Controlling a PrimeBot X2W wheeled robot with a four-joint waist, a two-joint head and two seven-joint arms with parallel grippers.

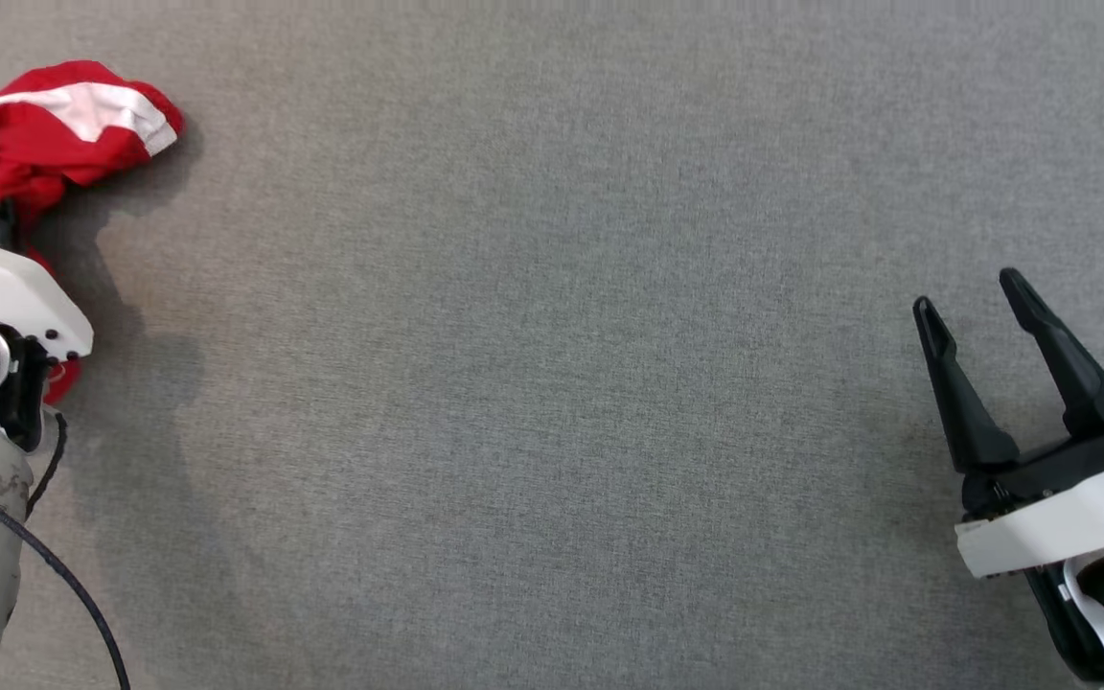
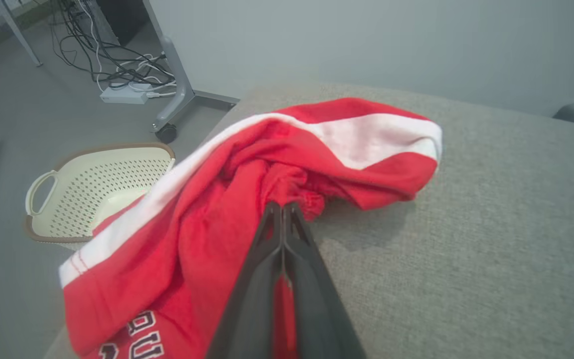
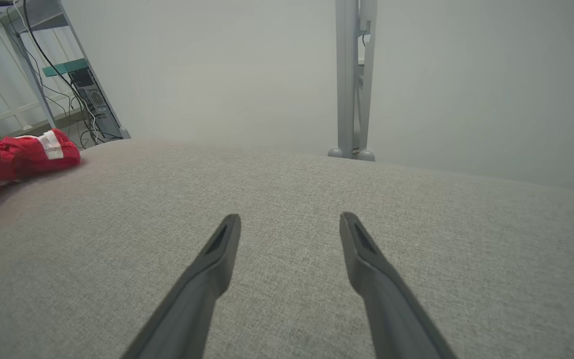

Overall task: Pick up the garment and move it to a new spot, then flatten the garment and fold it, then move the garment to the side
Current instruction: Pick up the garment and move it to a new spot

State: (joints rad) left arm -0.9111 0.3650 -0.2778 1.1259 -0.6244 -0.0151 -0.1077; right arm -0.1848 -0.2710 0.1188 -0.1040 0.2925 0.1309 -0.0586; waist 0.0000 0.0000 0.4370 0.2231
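Note:
The garment (image 1: 44,134) is red with a white stripe and lies bunched at the far left edge of the grey table (image 1: 552,383). In the left wrist view the garment (image 2: 247,199) drapes partly over the table edge, with white lettering near the bottom. My left gripper (image 2: 283,207) is shut on a red fold of it, the two fingers pressed together. In the head view the white left wrist covers that gripper. My right gripper (image 1: 972,292) stands open over bare fabric at the lower right, far from the garment (image 3: 18,157); its fingers (image 3: 217,249) are spread with nothing between.
A cream perforated basket (image 2: 92,189) sits on the floor beside the table's left edge. Cables and a power strip (image 2: 122,92) lie near a wheeled stand leg. A grey post (image 3: 354,75) rises beyond the table's far edge.

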